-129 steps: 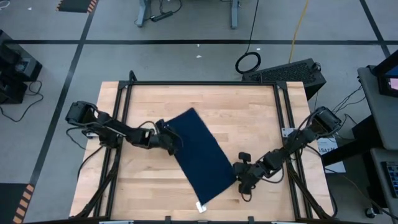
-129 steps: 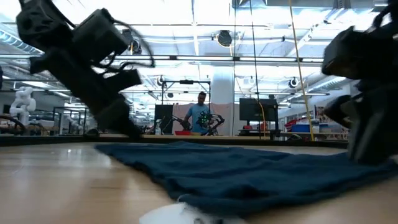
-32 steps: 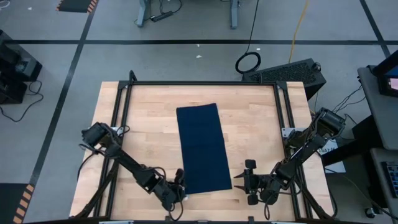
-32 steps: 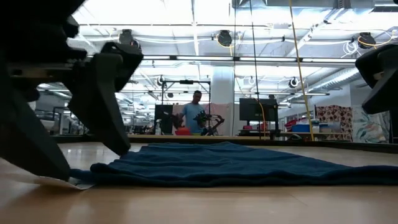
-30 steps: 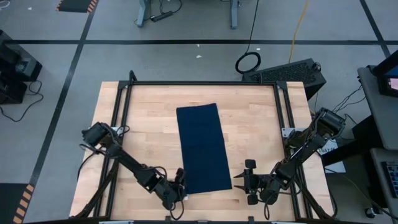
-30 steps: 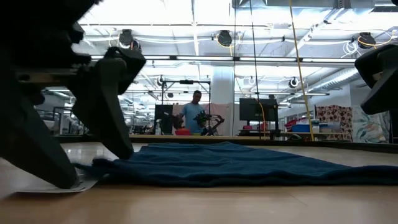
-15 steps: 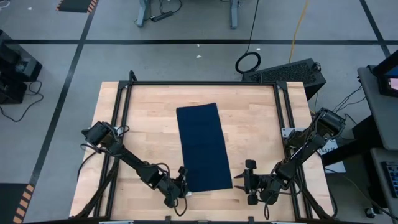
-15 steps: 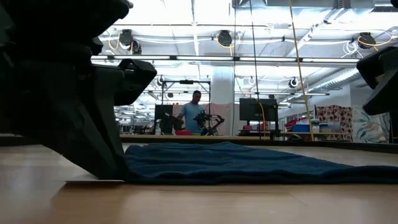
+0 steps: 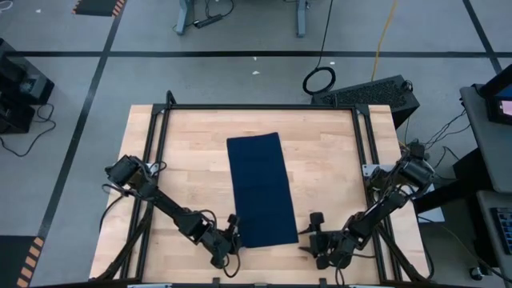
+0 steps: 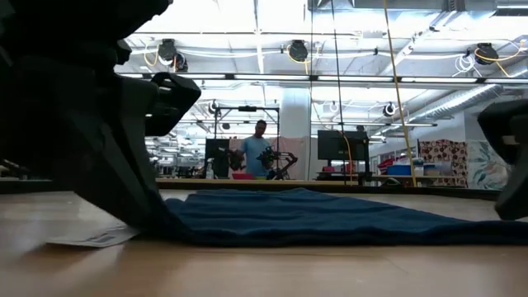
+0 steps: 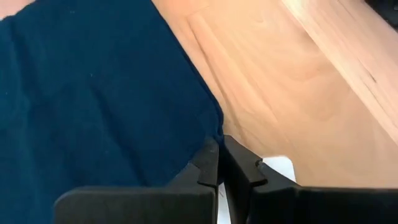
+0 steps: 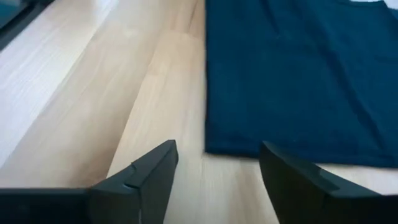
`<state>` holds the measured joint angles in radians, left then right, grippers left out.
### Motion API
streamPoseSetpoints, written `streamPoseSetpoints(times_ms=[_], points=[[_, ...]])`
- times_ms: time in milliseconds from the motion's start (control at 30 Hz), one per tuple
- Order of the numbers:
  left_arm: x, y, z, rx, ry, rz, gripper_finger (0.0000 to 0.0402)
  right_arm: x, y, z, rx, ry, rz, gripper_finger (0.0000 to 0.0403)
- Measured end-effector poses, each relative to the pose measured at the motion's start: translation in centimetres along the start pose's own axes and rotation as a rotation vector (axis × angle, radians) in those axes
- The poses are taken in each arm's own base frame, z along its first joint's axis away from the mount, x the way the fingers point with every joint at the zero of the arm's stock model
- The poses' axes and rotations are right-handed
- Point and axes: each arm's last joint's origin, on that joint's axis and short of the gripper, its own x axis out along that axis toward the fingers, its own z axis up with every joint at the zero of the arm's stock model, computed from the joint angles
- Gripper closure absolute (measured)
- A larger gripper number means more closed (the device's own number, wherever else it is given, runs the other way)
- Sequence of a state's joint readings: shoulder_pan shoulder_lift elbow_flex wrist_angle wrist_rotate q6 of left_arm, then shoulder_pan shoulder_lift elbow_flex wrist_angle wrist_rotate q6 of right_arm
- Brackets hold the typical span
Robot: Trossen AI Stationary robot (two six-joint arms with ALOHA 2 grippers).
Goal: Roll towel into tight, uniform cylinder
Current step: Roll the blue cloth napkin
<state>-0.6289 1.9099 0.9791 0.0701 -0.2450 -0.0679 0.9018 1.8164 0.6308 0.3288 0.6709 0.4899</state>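
The dark navy towel (image 9: 260,190) lies spread flat on the wooden table, its long sides running near to far. A small white tag (image 10: 91,238) lies on the wood by its near left corner. My left gripper (image 9: 234,242) is shut at that corner. My right gripper (image 9: 310,235) is open, low over the table at the towel's near right corner (image 12: 211,146). Its two fingers stand apart on either side of that corner, and I see no touch. My left gripper pinches the towel's near left corner (image 11: 216,129) between its two shut fingers (image 11: 210,158). They come in low from the table's near left, slanting down. One layer or several, I cannot tell. The corner and the rest of the cloth lie slack on the table.
A black frame (image 9: 260,106) runs round the tabletop. Bare wood (image 9: 192,160) lies on both sides of the towel and beyond its far edge. In the low view a person (image 10: 262,153) stands far off in the room behind the table.
My left gripper has slid a little toward the towel and shut on its near left corner; its fingers earlier stood apart around the corner. My right gripper has opened and moved a little toward the near edge, by the near right corner. The towel has stayed flat.
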Motion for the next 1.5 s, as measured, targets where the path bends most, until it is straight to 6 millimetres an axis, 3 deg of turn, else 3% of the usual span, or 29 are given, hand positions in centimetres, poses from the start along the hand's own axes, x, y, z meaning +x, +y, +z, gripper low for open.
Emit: streamPoseSetpoints(times_ms=[167, 367, 467, 667, 733, 1067, 1333, 1500], points=[[0.0, -0.1, 0.0, -0.018, 0.003, 0.004, 0.0393, 0.7, -0.1, 0.0, 0.078, -0.026, -0.011, 0.0169], [0.0, 0.0, 0.0, -0.023, 0.003, 0.017, 0.0394, 1.1, -0.5, 0.1, 0.111, -0.016, -0.017, 0.0202], [0.0, 0.0, 0.0, -0.023, 0.002, 0.018, 0.0394, 1.3, -0.7, 0.2, 0.155, -0.001, -0.006, 0.0246], [-0.7, -0.1, 0.5, -0.031, -0.019, 0.010, 0.0394, 1.5, -0.6, 0.5, 0.235, 0.001, 0.053, 0.0373], [-1.3, -0.3, 0.8, -0.029, -0.035, -0.008, 0.0394, 1.5, -0.5, 0.7, 0.267, -0.008, 0.078, 0.0394], [-2.0, -0.7, 0.0, -0.032, 0.044, 0.004, 0.0394, 1.5, -0.1, 1.7, 0.477, -0.057, 0.171, 0.0356], [-1.7, 0.3, -0.5, -0.064, 0.064, 0.034, 0.0394, 0.8, 0.7, 1.0, -0.013, -0.085, 0.147, 0.0277], [-1.7, 0.8, -0.4, -0.083, 0.056, 0.043, 0.0395, 0.8, 0.5, 1.1, -0.106, -0.125, 0.056, 0.0231]])
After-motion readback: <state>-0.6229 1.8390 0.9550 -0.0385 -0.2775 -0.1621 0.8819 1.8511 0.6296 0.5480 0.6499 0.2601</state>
